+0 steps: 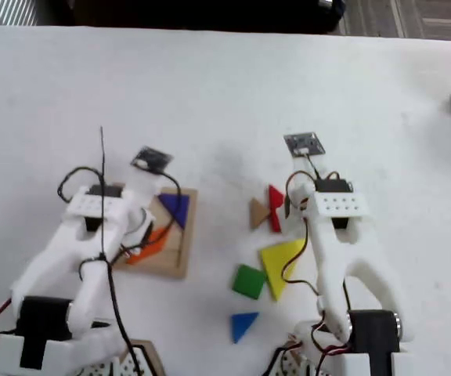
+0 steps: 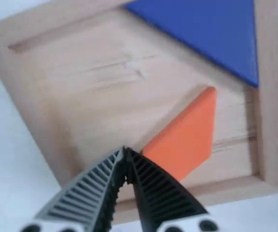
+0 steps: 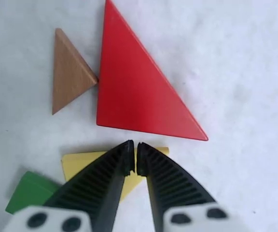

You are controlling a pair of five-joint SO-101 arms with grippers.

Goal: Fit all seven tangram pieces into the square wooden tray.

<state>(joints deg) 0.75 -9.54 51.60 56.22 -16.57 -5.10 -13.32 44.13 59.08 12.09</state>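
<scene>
Tray (image 1: 177, 257) left, loose pieces (image 1: 280, 262) to its right

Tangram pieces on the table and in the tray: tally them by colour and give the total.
Blue: 2 (large blue triangle, small blue triangle)
Orange: 1 (orange parallelogram)
Red: 1 (red triangle)
Yellow: 1 (yellow triangle)
Green: 1 (green square)
Brown: 1 (brown wooden triangle)
Total: 7

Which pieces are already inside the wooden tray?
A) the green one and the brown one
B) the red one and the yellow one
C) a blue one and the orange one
C: a blue triangle and the orange piece lie inside the wooden tray.
</scene>
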